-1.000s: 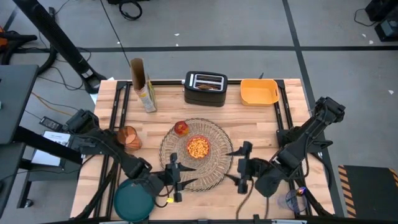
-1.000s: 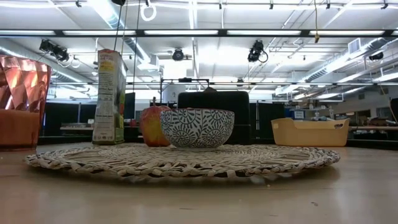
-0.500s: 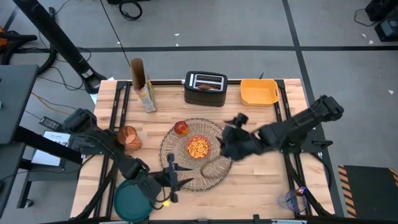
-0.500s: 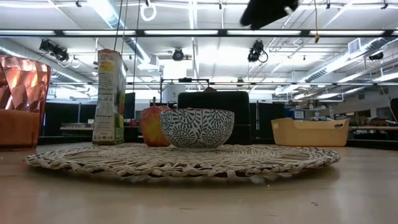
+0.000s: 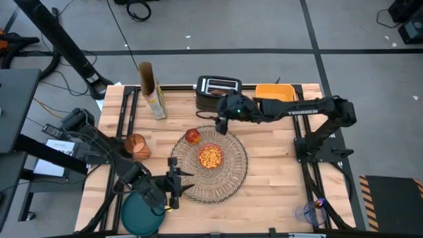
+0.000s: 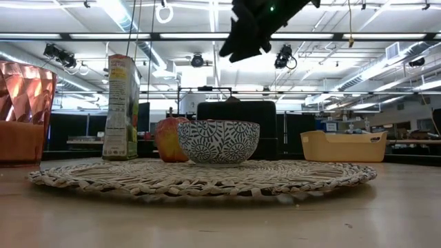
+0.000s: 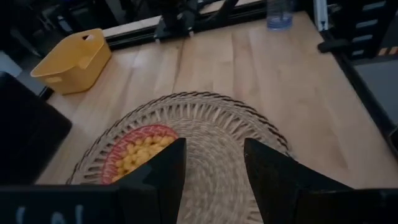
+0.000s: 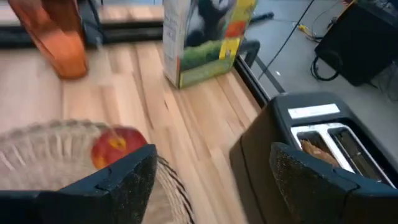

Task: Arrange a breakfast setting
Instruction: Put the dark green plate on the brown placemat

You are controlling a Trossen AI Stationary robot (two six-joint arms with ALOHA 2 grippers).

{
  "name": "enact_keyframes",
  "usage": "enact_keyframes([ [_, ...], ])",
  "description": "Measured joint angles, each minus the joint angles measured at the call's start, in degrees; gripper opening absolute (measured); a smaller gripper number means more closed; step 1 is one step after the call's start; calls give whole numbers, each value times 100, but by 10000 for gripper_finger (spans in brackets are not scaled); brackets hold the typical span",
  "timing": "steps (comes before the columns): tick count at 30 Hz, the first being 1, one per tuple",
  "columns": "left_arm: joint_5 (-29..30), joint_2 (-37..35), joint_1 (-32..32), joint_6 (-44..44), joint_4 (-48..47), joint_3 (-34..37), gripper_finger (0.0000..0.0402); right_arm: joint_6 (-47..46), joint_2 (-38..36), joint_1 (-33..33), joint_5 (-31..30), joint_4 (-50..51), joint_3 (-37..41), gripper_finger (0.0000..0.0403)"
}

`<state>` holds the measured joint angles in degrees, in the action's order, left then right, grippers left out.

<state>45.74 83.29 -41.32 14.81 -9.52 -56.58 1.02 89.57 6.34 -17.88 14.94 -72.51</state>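
The round woven straw placemat (image 5: 218, 178) lies mid-table. On it sit the small patterned bowl (image 5: 210, 156), filled with yellow cereal, and the red apple (image 5: 192, 136). The orange cup (image 5: 137, 145) stands left of the mat, and the dark teal plate (image 5: 139, 213) lies at the near left edge. A toast slice (image 8: 316, 147) sticks out of the black toaster (image 5: 218, 92). My left gripper (image 5: 184, 185) is open and empty, high over the mat's near-left rim. My right gripper (image 5: 221, 124) is open and empty, held high between toaster and mat. No blue spoon shows.
A cereal box (image 5: 155, 102) stands at the far left. A yellow-orange bin (image 5: 274, 97) sits right of the toaster. A clear bluish cup (image 5: 310, 211) stands off the near right corner. Bare wood lies right of the mat.
My right gripper has swung from the table's near right toward the far edge and left, crossing over the mat to hang high in front of the toaster. My left gripper has drawn back slightly toward the table's left edge. Nothing on the table has moved.
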Motion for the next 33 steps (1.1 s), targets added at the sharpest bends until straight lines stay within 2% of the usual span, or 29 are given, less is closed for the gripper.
enact_keyframes([
  [4, -238, -176, -4, 142, 182, 0, 172, 74, 202, 122, -50, -13, 0, 301],
  [8, -1260, -300, -122, 924, -128, -292, 172, 209, 320, 45, -107, 39, 2, 296],
  [14, -2085, -43, -430, 3022, -2007, -1258, 172, 340, 253, -208, -548, 2, 4, 295],
  [21, -3011, 409, -1067, 5666, -2319, -1590, 172, 459, 184, -327, -805, 28, 2, 295],
  [24, -3052, 613, -1460, 6720, -2268, -1628, 172, 476, 154, -316, -893, 6, -2, 295],
  [28, -3114, 994, -1875, 7639, -1989, -1628, 172, 479, 160, -323, -994, 58, 0, 295],
  [33, -3202, 1530, -1900, 7912, -2008, -1628, 171, 515, 160, -317, -996, -4, 0, 295],
])
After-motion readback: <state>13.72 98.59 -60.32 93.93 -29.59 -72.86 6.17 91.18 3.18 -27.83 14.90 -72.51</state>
